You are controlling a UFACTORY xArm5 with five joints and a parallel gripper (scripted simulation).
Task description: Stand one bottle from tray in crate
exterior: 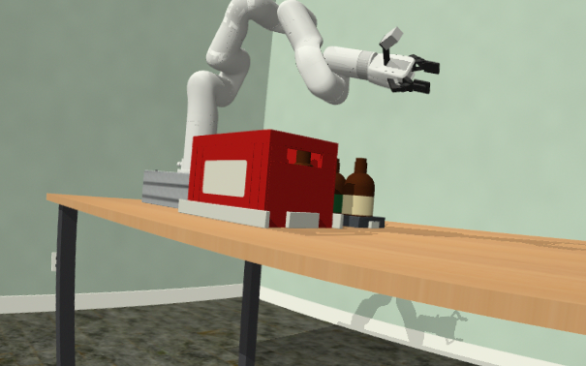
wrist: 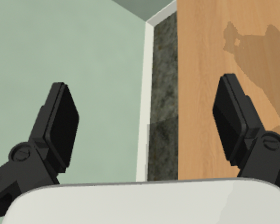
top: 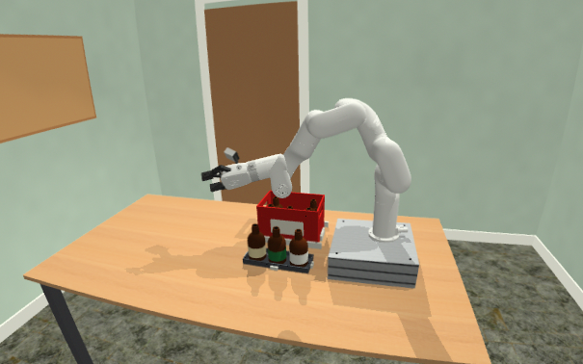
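A red crate (top: 291, 216) stands on the wooden table beside the arm's grey base, and brown bottle tops show inside it. In front of it a dark tray (top: 278, 265) holds three brown bottles in a row: a cream-labelled one (top: 256, 243), a green-labelled one (top: 277, 246) and a white-labelled one (top: 299, 248). My gripper (top: 209, 181) is open and empty, high above the table, pointing sideways away from the crate and tray. It also shows in the exterior view (exterior: 427, 76). The wrist view shows the two open fingers, wall and table.
The arm's grey base block (top: 374, 252) stands right of the crate. White stop blocks (exterior: 224, 213) lie against the crate's foot. A door (top: 253, 96) and a cork board (top: 27, 87) are on the walls behind.
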